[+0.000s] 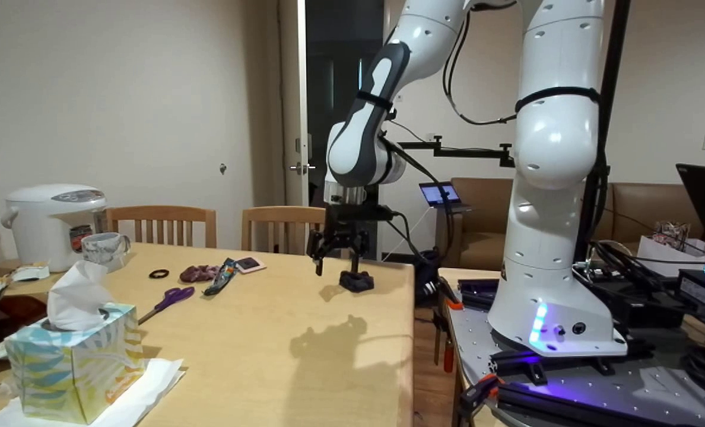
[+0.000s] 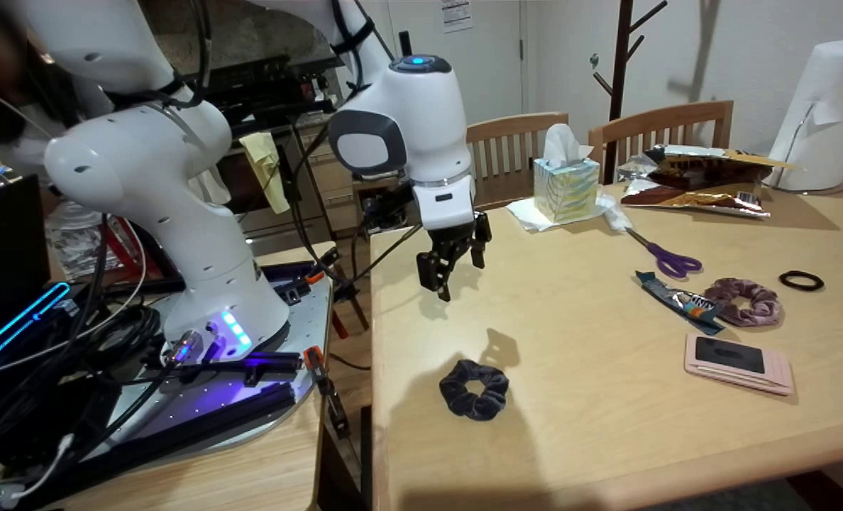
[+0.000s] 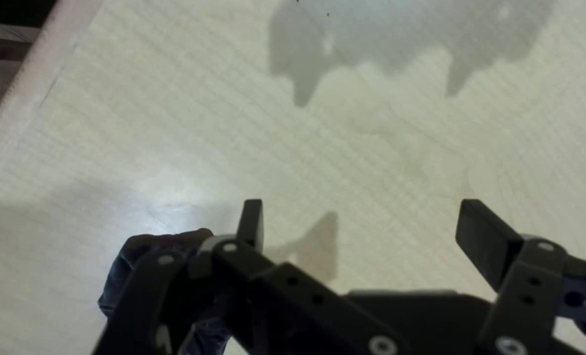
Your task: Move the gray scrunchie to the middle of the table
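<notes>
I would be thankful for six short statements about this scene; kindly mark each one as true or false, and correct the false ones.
1. The gray scrunchie lies on the table. True.
2. The gray scrunchie lies at the table's middle. False: it lies near the edge by the robot base.
3. The end effector is open. True.
4. Purple-handled scissors lie on the table. True.
5. The scissors touch the gray scrunchie. False: they lie well apart.
6. The end effector holds the gray scrunchie. False: it holds nothing.
</notes>
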Motion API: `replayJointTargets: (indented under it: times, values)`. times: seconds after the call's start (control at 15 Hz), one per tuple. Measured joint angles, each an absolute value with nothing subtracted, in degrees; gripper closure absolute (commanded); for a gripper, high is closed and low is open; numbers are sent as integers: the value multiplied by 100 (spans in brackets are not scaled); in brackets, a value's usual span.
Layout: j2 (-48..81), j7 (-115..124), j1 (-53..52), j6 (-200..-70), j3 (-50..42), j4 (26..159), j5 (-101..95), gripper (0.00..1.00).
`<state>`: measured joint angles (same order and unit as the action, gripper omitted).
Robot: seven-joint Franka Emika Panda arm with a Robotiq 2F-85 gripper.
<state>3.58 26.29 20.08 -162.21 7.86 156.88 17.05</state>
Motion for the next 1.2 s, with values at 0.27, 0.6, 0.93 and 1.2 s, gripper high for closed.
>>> replayJointTargets:
  times: [0.27, 0.6, 0.93, 1.2]
  values:
    - [383, 2843, 1353, -16222, -26, 15686, 1208, 0]
    - [505, 3851, 928, -15807, -961, 15446, -339, 0]
    - [626, 3622, 898, -14970, -1054, 14873, -120, 0]
    - [897, 3023, 896, -14597, -1045, 14531, 592, 0]
